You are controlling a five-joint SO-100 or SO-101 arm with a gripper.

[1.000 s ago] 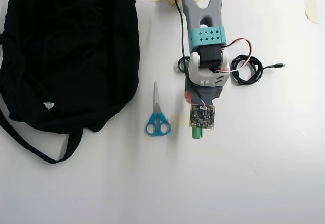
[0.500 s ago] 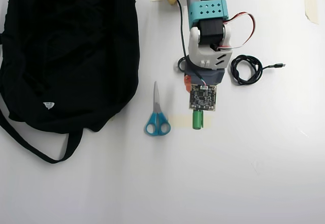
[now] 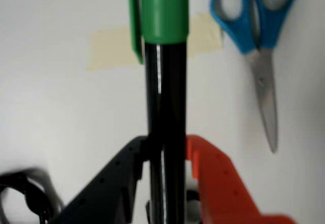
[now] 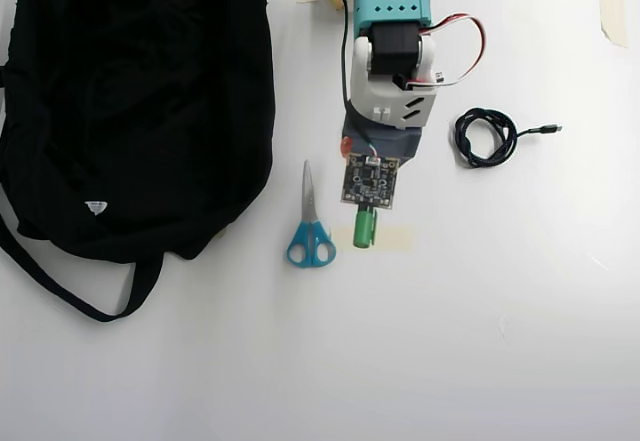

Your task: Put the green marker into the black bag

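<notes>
Two fingers of the gripper, one black and one orange, show at the bottom of the wrist view, and they pinch the green marker by its shiny dark barrel. The marker runs straight up the middle of this view, with its bright green cap and clip at the top edge. Behind it, on the white table, lies a strip of pale yellow tape. The blue-handled scissors lie at the upper right, blades shut and pointing down in this view. A bit of coiled black cable shows blurry in the bottom left corner. In the overhead view the arm reaches down from the top edge, and the marker's green cap pokes out just below the small circuit board on the wrist. The cap sits over the tape, just to the right of the scissors. The black bag fills the upper left of this view, well apart from the marker, with its strap looping out below it and a small white tag on its cloth. The cable lies to the right of the arm. The gripper's jaws are hidden under the arm here.
</notes>
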